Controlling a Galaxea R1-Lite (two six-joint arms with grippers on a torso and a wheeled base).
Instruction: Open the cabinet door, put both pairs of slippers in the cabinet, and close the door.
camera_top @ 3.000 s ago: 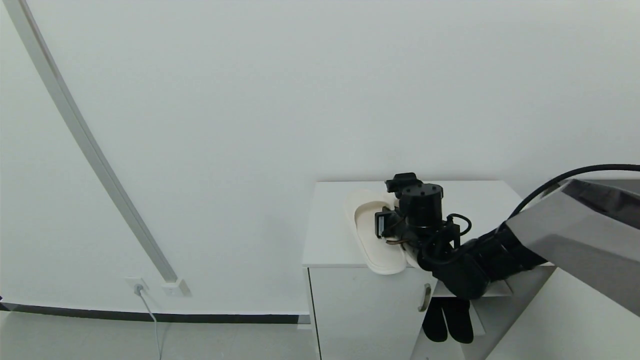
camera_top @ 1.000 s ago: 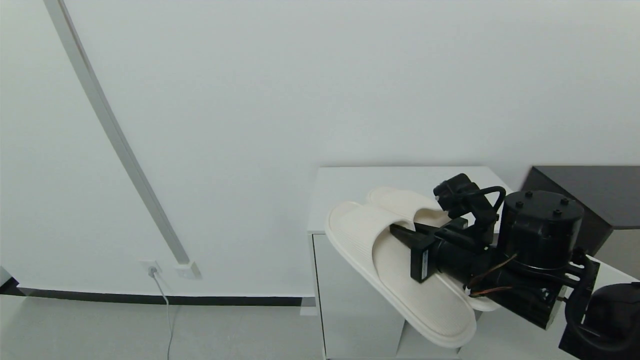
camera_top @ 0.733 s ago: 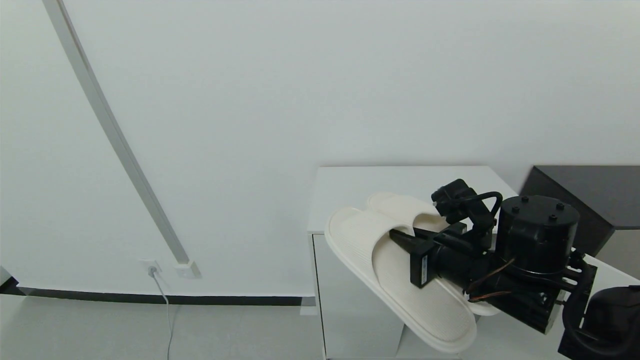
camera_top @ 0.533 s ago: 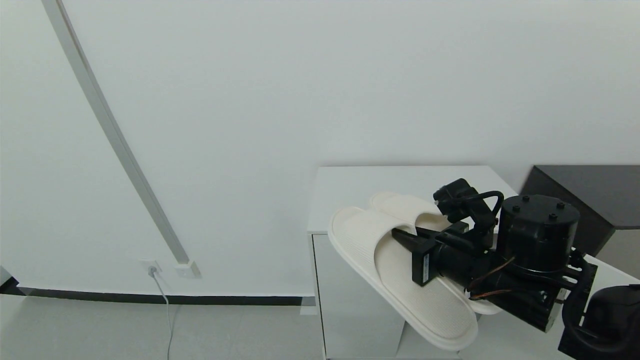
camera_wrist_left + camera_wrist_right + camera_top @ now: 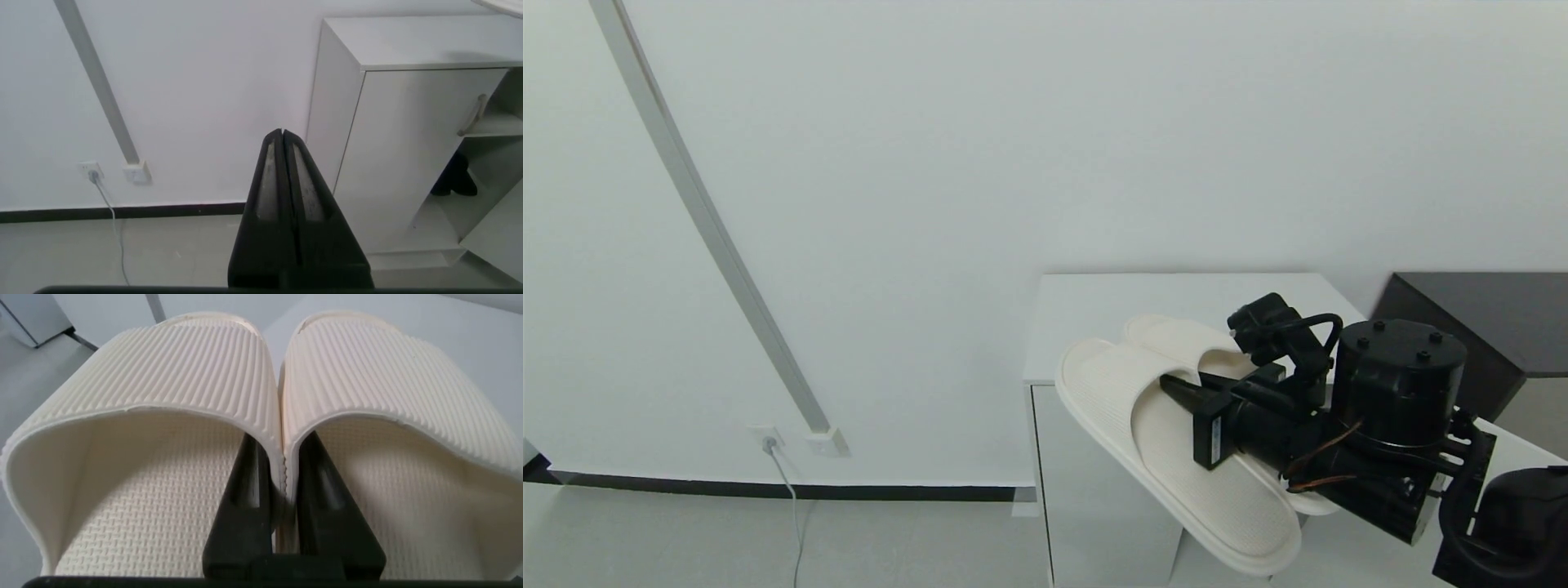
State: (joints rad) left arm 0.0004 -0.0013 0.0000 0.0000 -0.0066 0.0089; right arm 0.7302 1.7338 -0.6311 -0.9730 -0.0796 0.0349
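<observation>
at the front left corner of the white cabinet (image 5: 1160, 298), your right gripper (image 5: 1176, 385) holds the pair of white slippers (image 5: 1176, 457) in the air. the right wrist view shows how: one finger goes inside each slipper, under the ribbed strap, and the two inner strap edges are pinched together between them. the slippers lie side by side with their toes pointing away from the wrist. from the head view the pair is tilted. the toes sit over the cabinet top and the heels slope down past its front edge, toward you. the nearer slipper hangs out in front of the cabinet's face.

your left gripper (image 5: 282, 143) sits lower down and well apart from the slippers. its two fingers are pressed flat against each other with nothing between them. it points toward the foot of the wall, beside the cabinet.

from that wrist view the cabinet door (image 5: 409, 163) is shut, handle (image 5: 470, 114) on its free edge. a shelf (image 5: 494, 124) shows past it, with a dark shape (image 5: 453, 175) under that shelf, too small to tell for sure.

a wall socket (image 5: 765, 443) with a cable and a slanting grey strip (image 5: 686, 196) are on the wall. a dark tabletop (image 5: 1478, 310) stands just beyond the cabinet on your right.
</observation>
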